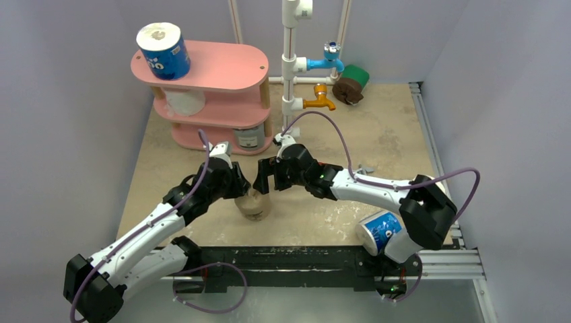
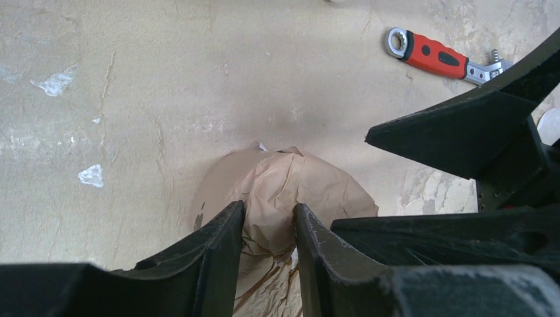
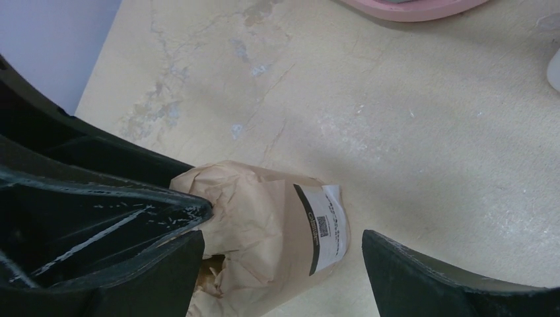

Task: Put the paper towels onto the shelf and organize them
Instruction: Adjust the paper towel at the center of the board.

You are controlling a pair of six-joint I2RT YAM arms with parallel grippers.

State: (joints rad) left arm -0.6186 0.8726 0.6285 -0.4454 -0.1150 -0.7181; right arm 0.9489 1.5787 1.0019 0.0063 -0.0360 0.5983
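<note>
A brown-wrapped paper towel roll stands on the table's middle. My left gripper is shut on the crumpled wrapper at its top end. My right gripper is open, its fingers on either side of the same roll, not touching the labelled side. The pink shelf stands at the back left with a blue printed roll on top, a white roll on the middle tier and a grey one on the bottom tier.
A white pipe frame with blue and orange taps stands right of the shelf. A green-and-brown roll lies behind it. Another blue roll sits by the right arm's base. A red-handled wrench lies nearby.
</note>
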